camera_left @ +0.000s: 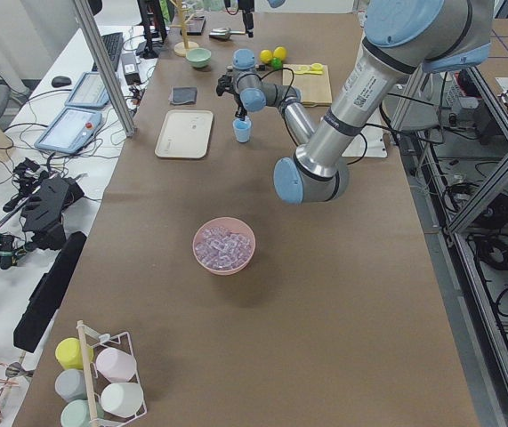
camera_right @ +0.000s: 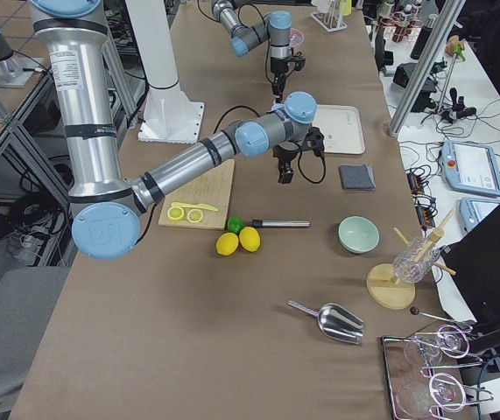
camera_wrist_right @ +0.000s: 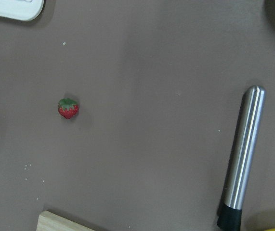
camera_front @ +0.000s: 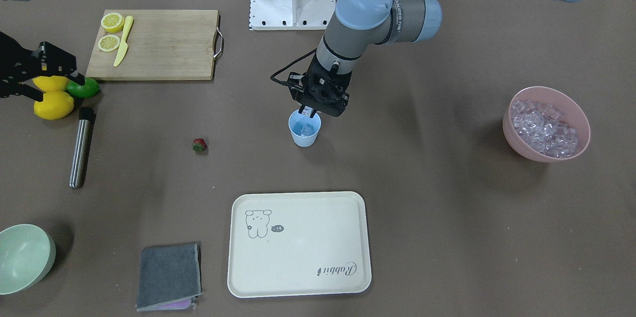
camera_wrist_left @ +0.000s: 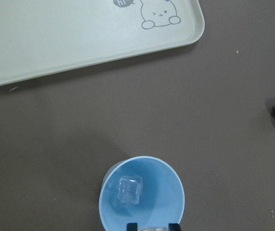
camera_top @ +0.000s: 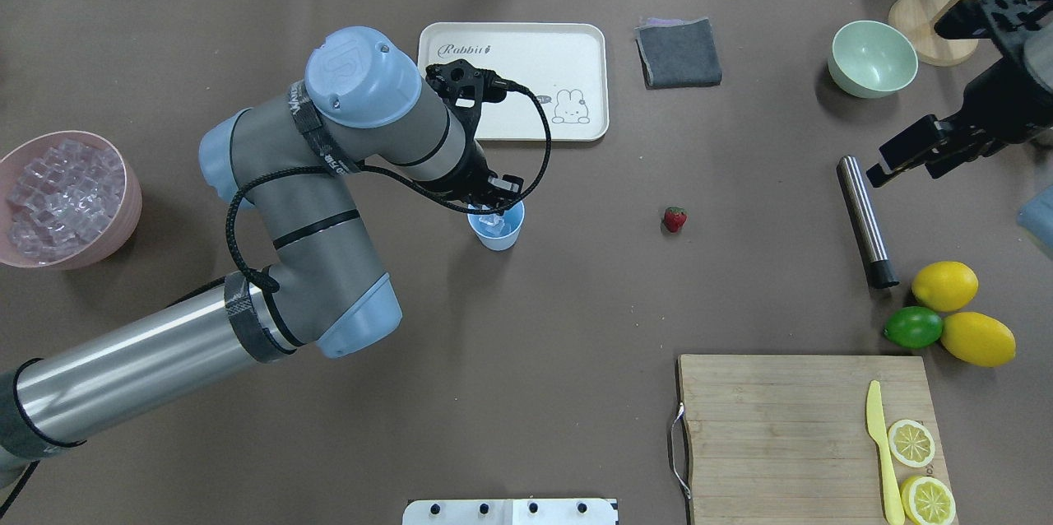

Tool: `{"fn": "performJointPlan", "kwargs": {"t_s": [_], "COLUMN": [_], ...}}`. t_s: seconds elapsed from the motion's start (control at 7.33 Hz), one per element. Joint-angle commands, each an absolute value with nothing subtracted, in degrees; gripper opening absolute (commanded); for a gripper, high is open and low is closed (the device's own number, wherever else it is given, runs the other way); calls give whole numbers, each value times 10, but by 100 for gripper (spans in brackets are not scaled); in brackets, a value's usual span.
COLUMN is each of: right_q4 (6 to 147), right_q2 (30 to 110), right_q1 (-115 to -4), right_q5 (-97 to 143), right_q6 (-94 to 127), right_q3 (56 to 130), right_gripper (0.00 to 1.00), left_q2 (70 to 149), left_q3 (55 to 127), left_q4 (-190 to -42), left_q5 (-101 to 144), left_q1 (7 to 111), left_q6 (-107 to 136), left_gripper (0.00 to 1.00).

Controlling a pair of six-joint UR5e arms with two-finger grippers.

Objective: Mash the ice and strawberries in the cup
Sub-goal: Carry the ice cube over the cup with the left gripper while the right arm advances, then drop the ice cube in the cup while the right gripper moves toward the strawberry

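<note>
Brown tabletop (camera_front: 447, 207): cup (camera_front: 304, 136) upright, mouth up, one ice cube (camera_wrist_left: 130, 189) inside. L fingers (camera_wrist_left: 132, 226) pinch 2nd cube (camera_wrist_left: 152, 228) over it; R fingers (camera_front: 73, 74) spread.

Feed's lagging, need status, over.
Left gripper over cup, seemingly shut on ice; one cube inside. Right gripper open, aside. Strawberry on table, unobstructed.

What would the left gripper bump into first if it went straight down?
Probably the ice cube lying in the blue cup: the left gripper points down into the cup's opening. Depth is hard to judge here.
</note>
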State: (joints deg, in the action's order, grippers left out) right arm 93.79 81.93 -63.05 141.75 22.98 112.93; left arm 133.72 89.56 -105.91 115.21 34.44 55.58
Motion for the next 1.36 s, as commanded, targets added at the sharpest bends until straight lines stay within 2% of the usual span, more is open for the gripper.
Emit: {"fn": "performJointPlan", "kwargs": {"t_s": [0.0,0.41,0.82,1.23], "right_q4": [938,926,742,738], "right_q2": [792,725,695,667], "right_q1": [-573,-483,-436,-423], "right_q5": [1376,1290,1249,1222], "right_q6": [252,359,492,504], "right_q3": [1120,1074,956,921], "right_gripper": [100,100,99,95], "left_q2": [1342,1325,1222,1141], "left_q3": [880,895,950,998], "left_q4": [-1074,-1082,-1078,-974], "left_q5": [1133,1137,1182,1303], "left_q1": [344,383,433,559], "left_q6": [555,534,453,363], "left_gripper": [99,98,98,98]}}
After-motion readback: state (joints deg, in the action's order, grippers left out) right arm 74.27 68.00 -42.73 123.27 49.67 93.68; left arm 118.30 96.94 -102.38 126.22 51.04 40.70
